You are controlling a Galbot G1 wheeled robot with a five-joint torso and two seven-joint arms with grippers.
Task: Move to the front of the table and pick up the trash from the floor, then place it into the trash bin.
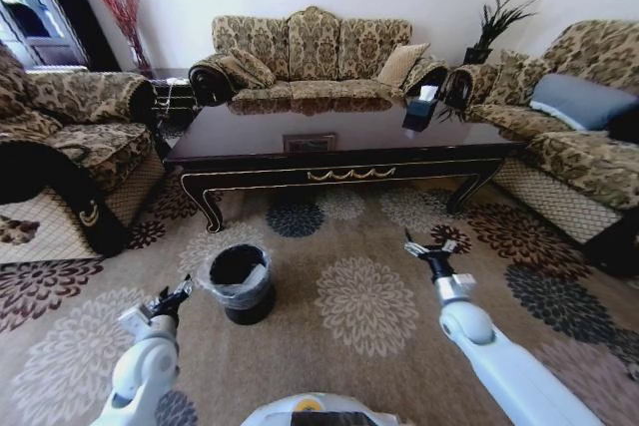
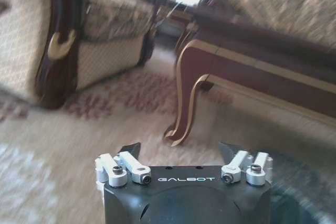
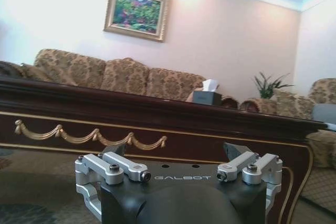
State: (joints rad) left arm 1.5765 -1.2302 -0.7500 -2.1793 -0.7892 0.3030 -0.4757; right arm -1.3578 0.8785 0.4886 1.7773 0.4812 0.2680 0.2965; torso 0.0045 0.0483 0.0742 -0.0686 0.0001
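Head view: trash bin (image 1: 240, 281) stands on the carpet before the bench (image 1: 339, 142). Left end effector (image 1: 178, 298) and right end effector (image 1: 419, 249) hover spread, apparently empty.

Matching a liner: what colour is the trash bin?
Black, with a clear crinkly bag; trash bin shows best in the head view.

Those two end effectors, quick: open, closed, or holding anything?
Left end effector: open, holding nothing, low beside the trash bin.
Right end effector: open, holding nothing, facing the table.
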